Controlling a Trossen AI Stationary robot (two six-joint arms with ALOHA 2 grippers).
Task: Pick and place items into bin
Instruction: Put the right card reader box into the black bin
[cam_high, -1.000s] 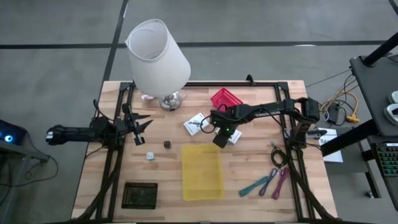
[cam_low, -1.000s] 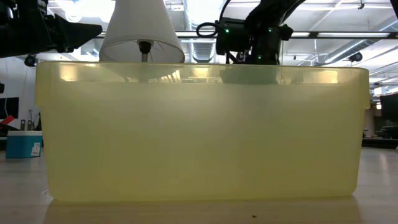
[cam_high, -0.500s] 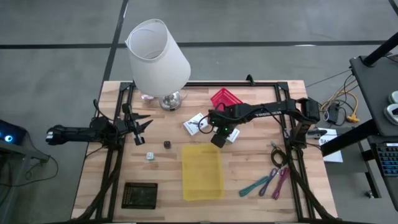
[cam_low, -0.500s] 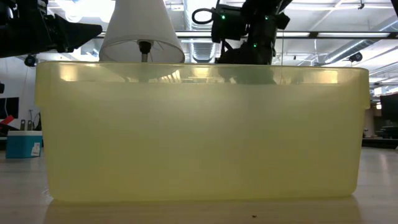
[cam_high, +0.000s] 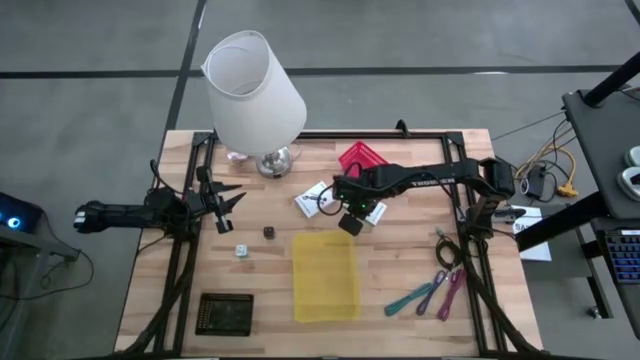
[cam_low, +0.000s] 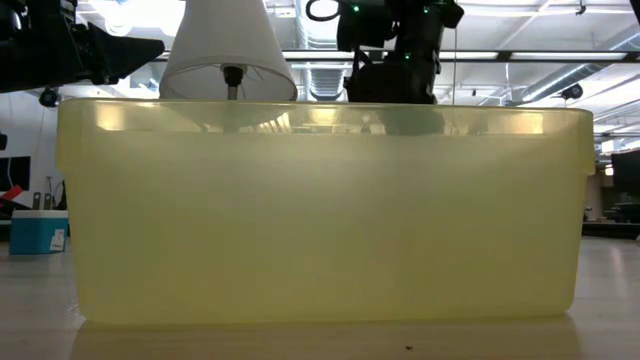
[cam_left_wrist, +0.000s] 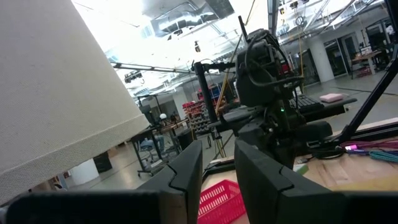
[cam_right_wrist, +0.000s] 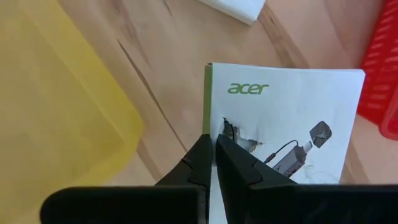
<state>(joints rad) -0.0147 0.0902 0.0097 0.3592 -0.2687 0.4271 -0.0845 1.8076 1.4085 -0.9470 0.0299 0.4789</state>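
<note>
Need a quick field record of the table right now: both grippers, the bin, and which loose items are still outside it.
right gripper: shut, over the acer card beside the bin
left gripper: parked at the table's left edge, holding nothing
bin: yellow, table centre
still outside the bin: second white card, two small cubes, coloured strips
also there: lamp, red basket
</note>
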